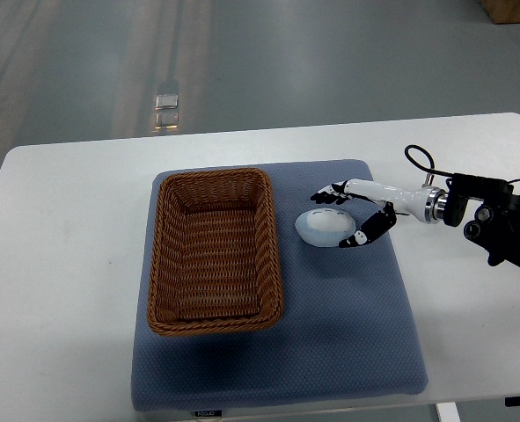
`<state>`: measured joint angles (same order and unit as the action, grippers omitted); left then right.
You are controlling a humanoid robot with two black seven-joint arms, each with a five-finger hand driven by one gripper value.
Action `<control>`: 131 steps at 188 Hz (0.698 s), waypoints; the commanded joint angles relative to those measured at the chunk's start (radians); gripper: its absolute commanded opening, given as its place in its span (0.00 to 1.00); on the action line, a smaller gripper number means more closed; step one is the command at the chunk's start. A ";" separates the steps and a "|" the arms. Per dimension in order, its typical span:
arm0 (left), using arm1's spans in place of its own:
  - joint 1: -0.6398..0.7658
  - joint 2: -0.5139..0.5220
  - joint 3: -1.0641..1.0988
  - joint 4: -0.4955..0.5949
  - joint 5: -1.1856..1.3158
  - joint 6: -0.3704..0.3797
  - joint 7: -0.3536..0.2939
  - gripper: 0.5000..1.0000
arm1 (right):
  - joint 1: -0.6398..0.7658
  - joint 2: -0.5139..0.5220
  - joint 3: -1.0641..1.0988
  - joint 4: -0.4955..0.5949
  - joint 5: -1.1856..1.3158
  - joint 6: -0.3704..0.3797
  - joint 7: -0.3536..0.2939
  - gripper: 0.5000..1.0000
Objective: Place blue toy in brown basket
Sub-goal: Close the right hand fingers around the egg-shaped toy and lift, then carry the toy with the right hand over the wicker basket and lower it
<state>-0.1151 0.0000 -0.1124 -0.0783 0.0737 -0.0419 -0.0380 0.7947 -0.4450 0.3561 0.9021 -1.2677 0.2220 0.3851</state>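
Note:
The pale blue toy [321, 229], a rounded egg-like lump, lies on the blue mat [347, 334] just right of the brown wicker basket [214, 251]. My right hand [333, 218] reaches in from the right edge and straddles the toy. Its black-tipped fingers [330, 192] stretch over the toy's far side, slightly apart from it. The thumb [367, 232] lies against the toy's near right edge. The hand looks open, with the toy resting on the mat. The basket holds nothing. No left arm shows.
The mat lies on a white table [57, 264]. My right forearm and its black wrist housing [497, 220] with a looped cable hang over the table's right side. Grey floor lies beyond the far edge.

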 commanded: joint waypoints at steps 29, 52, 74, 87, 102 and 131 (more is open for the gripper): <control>0.000 0.000 0.000 0.002 0.000 0.000 0.000 1.00 | 0.005 0.008 0.003 -0.002 -0.001 -0.004 0.000 0.07; 0.000 0.000 -0.001 0.005 0.000 0.000 0.000 1.00 | 0.015 0.003 0.009 0.000 -0.001 -0.023 0.001 0.03; 0.000 0.000 -0.001 0.008 0.000 0.000 0.000 1.00 | 0.037 -0.008 0.029 0.001 0.004 -0.030 0.003 0.03; 0.000 0.000 -0.001 0.008 0.000 0.000 0.000 1.00 | 0.064 -0.009 0.058 0.001 0.013 -0.030 0.003 0.03; 0.000 0.000 -0.001 0.008 -0.002 0.000 0.000 1.00 | 0.087 -0.006 0.077 0.001 0.014 -0.029 0.003 0.05; 0.000 0.000 -0.001 0.009 -0.002 0.000 0.000 1.00 | 0.167 0.014 0.075 0.001 0.019 -0.020 0.005 0.10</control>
<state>-0.1151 0.0000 -0.1136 -0.0697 0.0735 -0.0414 -0.0383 0.9181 -0.4424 0.4306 0.9036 -1.2505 0.1970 0.3885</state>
